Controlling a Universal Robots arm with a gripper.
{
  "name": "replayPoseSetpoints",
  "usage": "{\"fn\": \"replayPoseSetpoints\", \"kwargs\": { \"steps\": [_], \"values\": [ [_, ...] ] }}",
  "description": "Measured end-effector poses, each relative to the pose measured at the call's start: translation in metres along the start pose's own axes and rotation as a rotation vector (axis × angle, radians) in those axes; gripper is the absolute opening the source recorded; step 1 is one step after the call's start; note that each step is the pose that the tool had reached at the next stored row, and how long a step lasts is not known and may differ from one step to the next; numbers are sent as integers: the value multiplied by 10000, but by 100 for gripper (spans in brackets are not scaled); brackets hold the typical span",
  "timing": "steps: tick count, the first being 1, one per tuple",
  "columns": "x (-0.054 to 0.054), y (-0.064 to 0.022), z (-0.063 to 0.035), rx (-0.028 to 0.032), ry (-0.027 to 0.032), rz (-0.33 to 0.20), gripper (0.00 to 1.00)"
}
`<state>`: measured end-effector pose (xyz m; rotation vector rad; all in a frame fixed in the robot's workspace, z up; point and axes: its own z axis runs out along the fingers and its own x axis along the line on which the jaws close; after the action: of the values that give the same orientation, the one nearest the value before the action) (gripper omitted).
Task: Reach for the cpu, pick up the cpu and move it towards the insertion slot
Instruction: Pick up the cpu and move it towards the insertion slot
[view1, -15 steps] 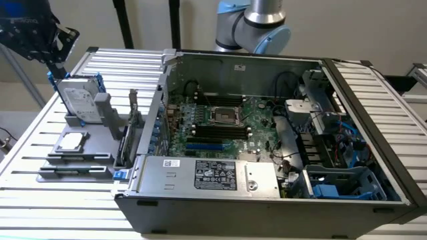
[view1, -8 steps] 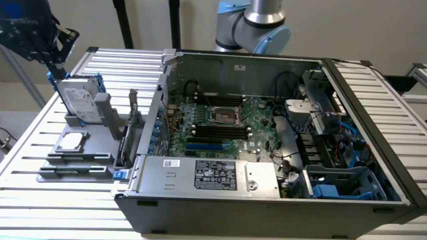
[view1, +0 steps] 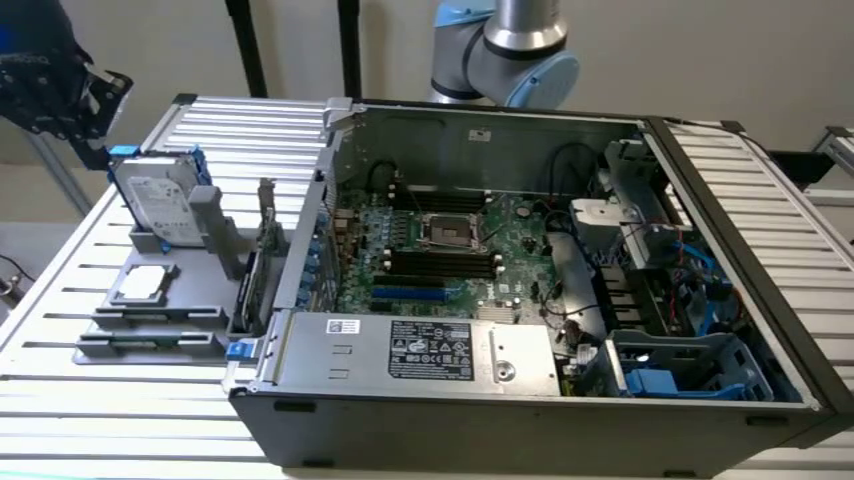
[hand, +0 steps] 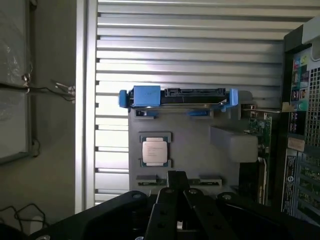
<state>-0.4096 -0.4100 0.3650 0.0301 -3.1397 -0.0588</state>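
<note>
Gripper (hand: 177, 177) hangs closed and empty, apart from the cpu (hand: 154, 151) on its grey holder (hand: 200, 152); insertion slot (view1: 451, 232) lies toward the exterior view's right.

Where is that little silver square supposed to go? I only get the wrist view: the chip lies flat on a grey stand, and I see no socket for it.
Observer: In the exterior view, the insertion slot sits on a green board inside an open computer case, off to the exterior view's right of the cpu.
Operator: And what is the blue-edged bar just beyond the chip?
Observer: A silver hard drive with blue brackets. It stands upright on edge in the same grey holder as the cpu, so you are looking at its thin edge.
</note>
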Motion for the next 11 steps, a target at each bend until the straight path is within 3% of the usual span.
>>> {"fn": "replayPoseSetpoints", "kwargs": {
  "steps": [6,11],
  "values": [
    [194,-44,96,-1,53,3,11],
    [226,-61,128,-1,79,3,11]
  ]
}}
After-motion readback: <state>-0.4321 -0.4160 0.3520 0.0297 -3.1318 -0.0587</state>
